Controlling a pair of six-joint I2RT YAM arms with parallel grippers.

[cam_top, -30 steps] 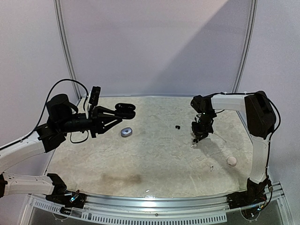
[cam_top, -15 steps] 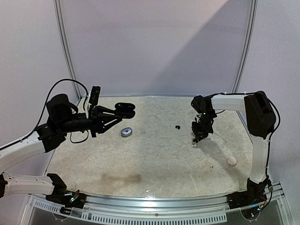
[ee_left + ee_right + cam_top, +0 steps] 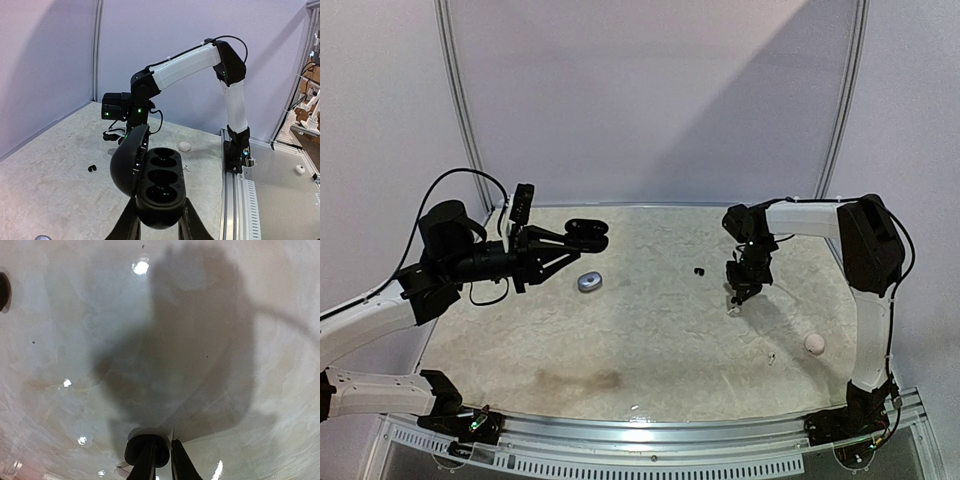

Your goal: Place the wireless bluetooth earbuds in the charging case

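Observation:
My left gripper [image 3: 575, 243] is shut on the black charging case [image 3: 159, 187] and holds it in the air over the table's left part. The lid stands open and both sockets look empty. Toward the right, my right gripper [image 3: 739, 292] hangs low over the table. In the right wrist view its fingers [image 3: 145, 462] are nearly together, with nothing pinched at their tips. Something small and white [image 3: 733, 309] shows just below that gripper. A black earbud [image 3: 699, 270] lies on the table to its left.
A silvery grey case [image 3: 590, 282] lies on the table below the left gripper. A white pebble-like case [image 3: 814, 343] sits near the right arm's base, and a tiny white earbud [image 3: 771, 357] lies to its left. The table's metal rim [image 3: 650, 440] runs along the near edge.
The right gripper has shifted slightly left and toward the back. The left arm and the case have stayed still.

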